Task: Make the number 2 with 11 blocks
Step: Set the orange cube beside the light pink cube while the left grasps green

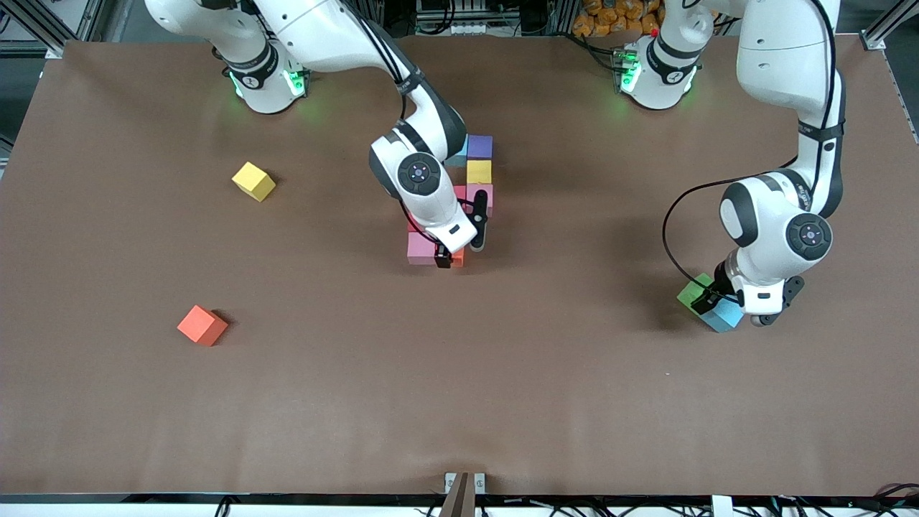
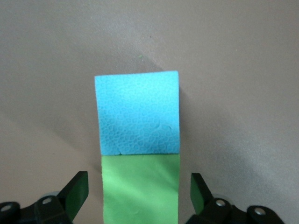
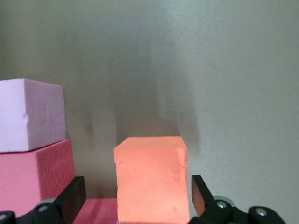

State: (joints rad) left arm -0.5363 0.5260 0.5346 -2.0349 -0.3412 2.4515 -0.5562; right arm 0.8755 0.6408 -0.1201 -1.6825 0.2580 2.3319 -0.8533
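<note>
Front view: I am watching the half-built number 2 point(image 1: 467, 197) sitting mid-table.
Right gripper point(image 1: 451, 257): I am seeing its fingers standing spread either side of an orange block point(image 3: 152, 179) at the figure's camera end, beside a pink block point(image 1: 421, 248).
Left gripper point(image 1: 718, 296): I am seeing it spread around a green block point(image 2: 140, 189) touching a sky-blue block point(image 2: 137, 113), at the left arm's end.
Loose blocks: I am noting a yellow block point(image 1: 253, 181) and another orange block point(image 1: 202, 325) lying well apart toward the right arm's end.

High front camera over the whole table point(image 1: 459, 402); wrist cameras close above its blocks
</note>
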